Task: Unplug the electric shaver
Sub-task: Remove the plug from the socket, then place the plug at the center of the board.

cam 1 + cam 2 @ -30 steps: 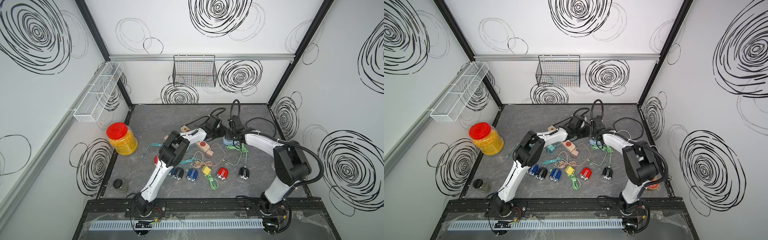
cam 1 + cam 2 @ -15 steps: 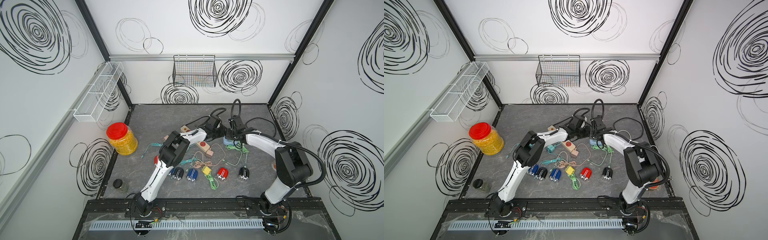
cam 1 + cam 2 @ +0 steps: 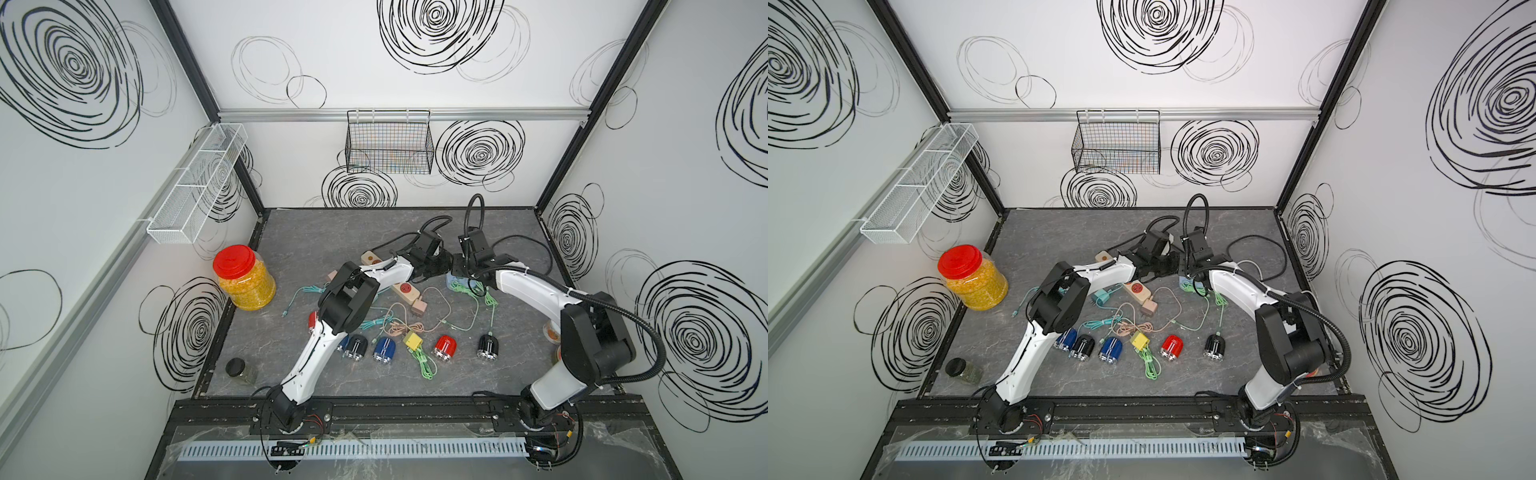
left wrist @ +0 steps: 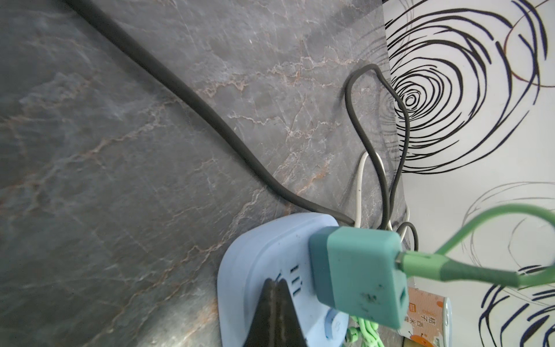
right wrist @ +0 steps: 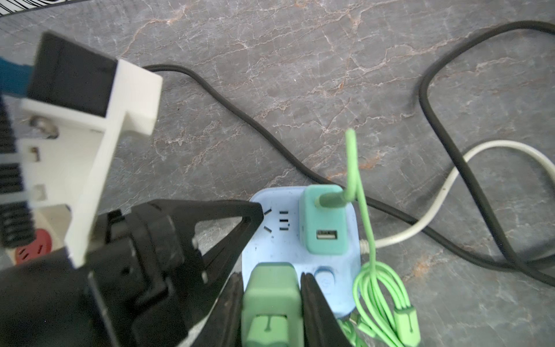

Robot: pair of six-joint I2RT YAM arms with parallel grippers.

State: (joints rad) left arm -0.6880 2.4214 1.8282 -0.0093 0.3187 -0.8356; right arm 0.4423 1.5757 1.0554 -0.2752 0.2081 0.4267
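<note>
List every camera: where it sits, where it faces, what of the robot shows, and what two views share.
Top views: high at the front, looking down at the table; left arm and right arm show whole in both.
Left wrist: on the left arm, looking past the shut left gripper at the blue power strip and teal adapter.
Right wrist: on the right arm, looking down at the right gripper shut on a green plug; left gripper shows too.
Shared: both wrist views show the strip and adapter.

The left arm [image 3: 311,355] and right arm [image 3: 534,291] had white shells and black joints; behind the left's black wedge-shaped jaws sat a white bracket [image 5: 90,150].
</note>
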